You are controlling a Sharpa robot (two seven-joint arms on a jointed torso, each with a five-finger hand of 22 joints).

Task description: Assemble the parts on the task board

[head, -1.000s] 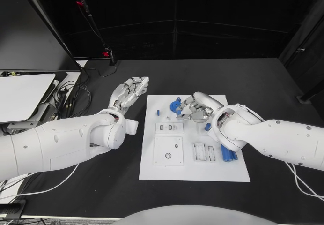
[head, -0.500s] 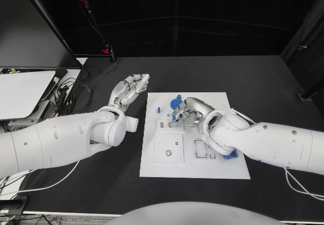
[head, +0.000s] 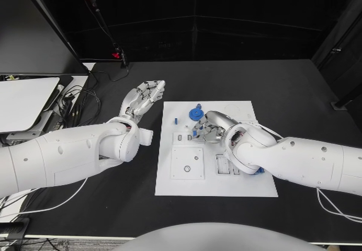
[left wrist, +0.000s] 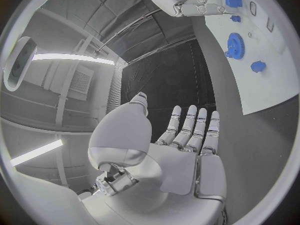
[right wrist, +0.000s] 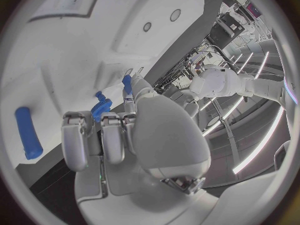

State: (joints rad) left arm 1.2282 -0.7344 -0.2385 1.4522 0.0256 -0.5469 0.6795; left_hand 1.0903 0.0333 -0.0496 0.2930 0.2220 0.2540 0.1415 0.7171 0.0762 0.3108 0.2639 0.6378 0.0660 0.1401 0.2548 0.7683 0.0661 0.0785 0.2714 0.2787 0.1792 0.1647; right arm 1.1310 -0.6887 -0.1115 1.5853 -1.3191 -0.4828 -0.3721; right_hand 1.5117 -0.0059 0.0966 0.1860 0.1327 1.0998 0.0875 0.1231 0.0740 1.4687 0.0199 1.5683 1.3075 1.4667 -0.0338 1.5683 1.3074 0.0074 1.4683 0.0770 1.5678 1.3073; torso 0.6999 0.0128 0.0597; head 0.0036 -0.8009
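Note:
The white task board [head: 218, 180] lies mid-table. A blue gear [head: 194, 112] stands near its far edge, and a small blue peg [head: 176, 121] is by its left edge. My right hand [head: 205, 127] hovers over the board's upper middle, just nearer than the gear, fingers curled in with a small blue piece held between thumb and finger. In the right wrist view the gear [right wrist: 100, 108] and a blue cylinder [right wrist: 28, 133] lie beyond the curled fingers [right wrist: 94, 135]. My left hand [head: 144, 97] is flat with fingers spread, over the black table beside the board's far left corner.
White insert plates [head: 188, 166] with holes and slots sit in the board's middle. Cables and a white panel [head: 26, 102] lie at the table's left. In the left wrist view the board [left wrist: 269, 90] carries the gear [left wrist: 235, 45] and another blue piece [left wrist: 258, 66].
My right hand has shifted only slightly left and nearer, staying just right of and below the gear, and its arm now covers more of the board's right side. The left hand stays spread.

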